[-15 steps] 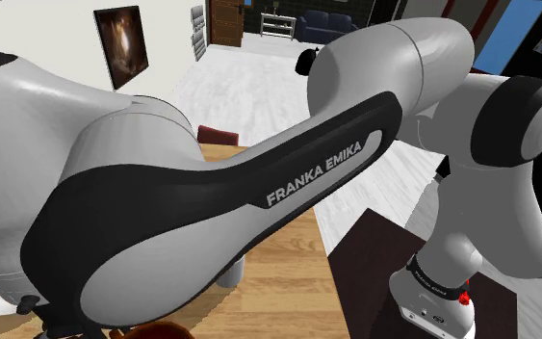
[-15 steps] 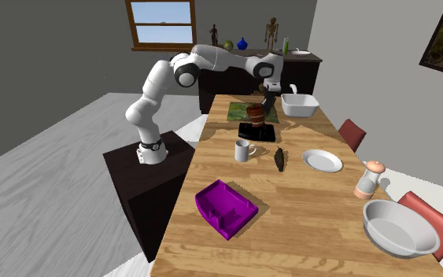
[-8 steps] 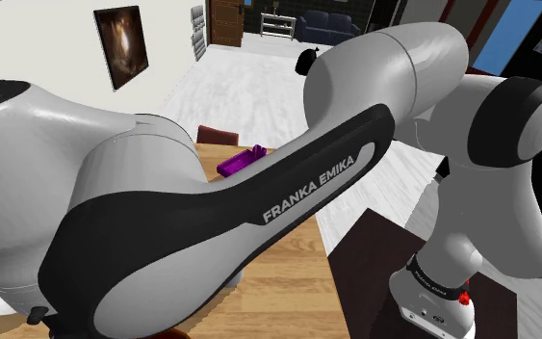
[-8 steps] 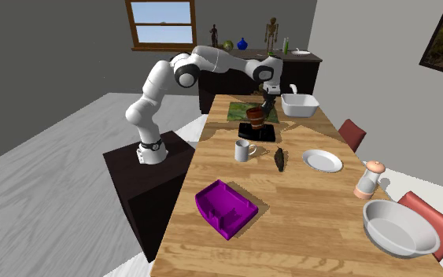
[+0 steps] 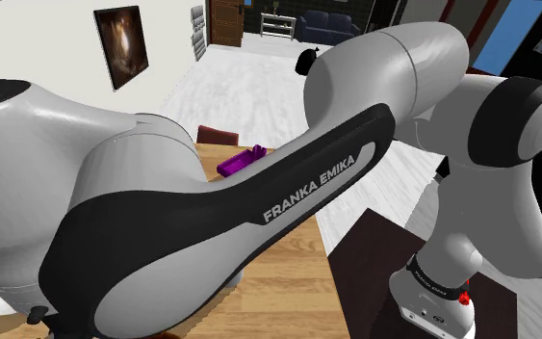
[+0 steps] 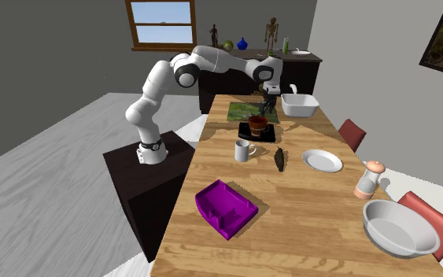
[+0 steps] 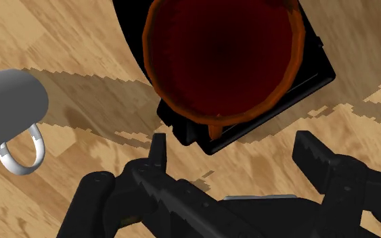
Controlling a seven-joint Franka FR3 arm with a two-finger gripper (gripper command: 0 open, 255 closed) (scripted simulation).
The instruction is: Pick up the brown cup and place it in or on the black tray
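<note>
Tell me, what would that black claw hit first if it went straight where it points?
Most likely the rim of the brown cup, or the black tray beneath it; the open gripper points down at both, though depth is unclear.

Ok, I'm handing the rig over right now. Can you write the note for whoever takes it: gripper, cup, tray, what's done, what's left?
Gripper: open, fingers apart, hovering just above the cup and touching nothing.
Brown cup: upright on the black tray, free of the fingers.
Tray: flat on the wooden table, with a white mug beside it, apart from it.
Done: the cup is set on the tray, so the placing looks complete.
Left: probably only to lift the arm straight up and away, staying clear of the cup's rim and the mug.
</note>
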